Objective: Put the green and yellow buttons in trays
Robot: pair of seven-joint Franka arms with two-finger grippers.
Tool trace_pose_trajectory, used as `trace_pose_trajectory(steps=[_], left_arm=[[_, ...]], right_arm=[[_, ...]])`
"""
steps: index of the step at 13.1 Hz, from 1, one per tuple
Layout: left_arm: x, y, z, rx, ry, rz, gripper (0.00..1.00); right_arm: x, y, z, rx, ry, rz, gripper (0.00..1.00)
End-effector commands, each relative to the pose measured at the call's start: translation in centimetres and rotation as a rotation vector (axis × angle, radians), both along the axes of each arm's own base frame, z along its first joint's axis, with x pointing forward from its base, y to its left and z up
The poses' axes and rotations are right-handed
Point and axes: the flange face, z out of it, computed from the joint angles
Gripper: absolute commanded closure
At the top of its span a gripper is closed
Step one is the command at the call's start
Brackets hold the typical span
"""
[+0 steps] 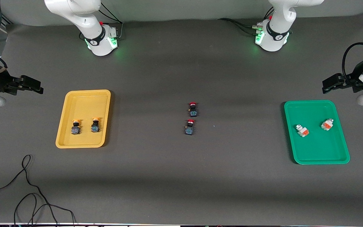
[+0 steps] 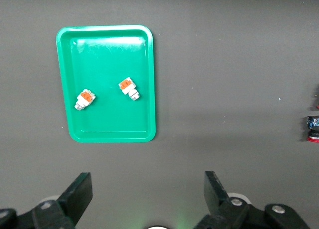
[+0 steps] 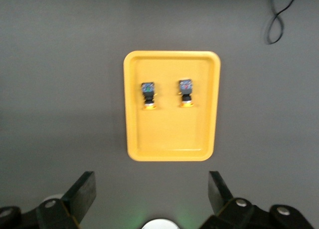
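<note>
Two black-bodied buttons with orange-yellow caps (image 1: 76, 126) (image 1: 95, 125) lie side by side in the yellow tray (image 1: 83, 100); the right wrist view shows them (image 3: 148, 95) (image 3: 186, 92) in that tray (image 3: 172, 137). Two whitish blocks with orange faces (image 1: 302, 130) (image 1: 326, 124) lie in the green tray (image 1: 317, 151); the left wrist view shows them (image 2: 85, 99) (image 2: 129, 88) in it (image 2: 109, 49). My left gripper (image 2: 148, 189) is open and empty, raised at the left arm's end of the table (image 1: 329, 85). My right gripper (image 3: 152, 189) is open and empty, raised at the right arm's end (image 1: 33, 85).
Two black-bodied buttons with red caps (image 1: 193, 109) (image 1: 190, 126) stand mid-table between the trays. A loose black cable (image 1: 27, 189) lies on the dark mat near the front edge at the right arm's end.
</note>
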Motion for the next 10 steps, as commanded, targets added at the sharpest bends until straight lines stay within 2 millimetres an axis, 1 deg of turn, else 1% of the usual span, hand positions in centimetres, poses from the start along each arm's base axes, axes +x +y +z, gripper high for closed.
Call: trace_pose_trajectory(steps=[1,2,3,4,6,8,10], left_arm=[[-0.2,-0.2,0.1,-0.001,-0.008,0.004,0.0],[-0.3,-0.1,0.1,-0.001,-0.007,0.007,0.0],[-0.3,0.1,0.1,-0.001,-0.005,0.01,0.0],[-0.3,0.0,0.2,-0.001,-0.007,0.009,0.0],[-0.3,0.0,0.1,-0.001,-0.007,0.009,0.0],[-0.3,0.0,0.1,0.001,-0.007,0.009,0.0],[-0.4,0.0,0.2,0.001,-0.004,0.009,0.0]], right_arm=[[-0.1,-0.7,0.8,-0.05,-0.063,0.076,0.0],[0.1,-1.4,1.4,-0.041,-0.078,0.06,0.0],[0.2,-1.6,1.7,-0.033,-0.083,0.056,0.0],[0.1,-1.6,1.6,-0.033,-0.078,0.053,0.0],[0.4,-1.0,1.5,-0.034,-0.074,0.06,0.0],[1.1,-0.9,0.7,-0.035,-0.06,0.064,0.0],[1.1,-0.8,0.5,-0.035,-0.054,0.063,0.0]])
